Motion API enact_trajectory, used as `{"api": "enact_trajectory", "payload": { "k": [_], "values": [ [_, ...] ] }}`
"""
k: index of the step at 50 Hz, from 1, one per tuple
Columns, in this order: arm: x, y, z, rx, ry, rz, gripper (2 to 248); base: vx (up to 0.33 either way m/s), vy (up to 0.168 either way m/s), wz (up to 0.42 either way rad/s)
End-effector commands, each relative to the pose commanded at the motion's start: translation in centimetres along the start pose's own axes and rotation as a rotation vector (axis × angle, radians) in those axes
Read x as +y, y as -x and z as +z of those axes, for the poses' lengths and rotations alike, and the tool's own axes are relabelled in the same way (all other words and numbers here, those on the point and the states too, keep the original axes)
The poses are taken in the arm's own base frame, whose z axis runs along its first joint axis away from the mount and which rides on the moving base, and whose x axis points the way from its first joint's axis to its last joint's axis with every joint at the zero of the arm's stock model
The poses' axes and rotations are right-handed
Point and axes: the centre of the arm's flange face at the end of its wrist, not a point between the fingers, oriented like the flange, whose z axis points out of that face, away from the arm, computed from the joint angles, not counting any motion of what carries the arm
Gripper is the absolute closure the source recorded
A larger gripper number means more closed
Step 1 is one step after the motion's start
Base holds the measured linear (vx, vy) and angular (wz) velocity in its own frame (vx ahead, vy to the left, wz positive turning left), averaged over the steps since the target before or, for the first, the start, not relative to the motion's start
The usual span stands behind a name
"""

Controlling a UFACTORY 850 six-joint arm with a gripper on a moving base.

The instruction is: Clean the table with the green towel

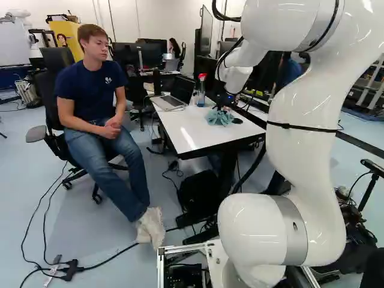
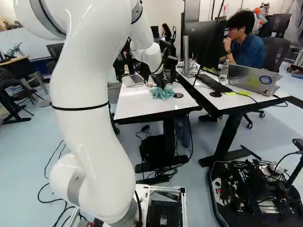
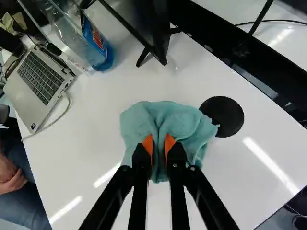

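In the left base view my gripper (image 1: 223, 108) is down at the table (image 1: 180, 127), over the crumpled green towel (image 1: 218, 117). The right base view shows the same bunched towel (image 2: 163, 92) beneath the fingers. Seen from the wrist, my gripper (image 3: 159, 146) has its orange pads pressed on a fold of the towel (image 3: 184, 122) from both sides, a ridge of cloth standing between them. The rest of the cloth spreads around the fingertips on the white tabletop (image 3: 158, 84), its edge against a round black disc (image 3: 222, 116).
A laptop (image 3: 41, 79), a blue spray bottle (image 3: 93, 43) and a black monitor stand (image 3: 156, 40) stand on the table beyond the towel. A person (image 1: 99, 114) sits beside the table. A second desk (image 2: 236, 97) adjoins it; a black bag (image 1: 201, 192) lies underneath.
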Motion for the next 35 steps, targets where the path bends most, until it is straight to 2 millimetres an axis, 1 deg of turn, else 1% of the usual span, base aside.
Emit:
{"api": "enact_trajectory", "payload": {
  "k": [15,35],
  "values": [
    [0.3,0.4,1.9,-0.017,0.008,0.002,202,0.0,0.0,0.0],
    [0.3,0.4,2.1,-0.02,0.009,0.002,202,0.0,0.0,0.0]
  ]
}}
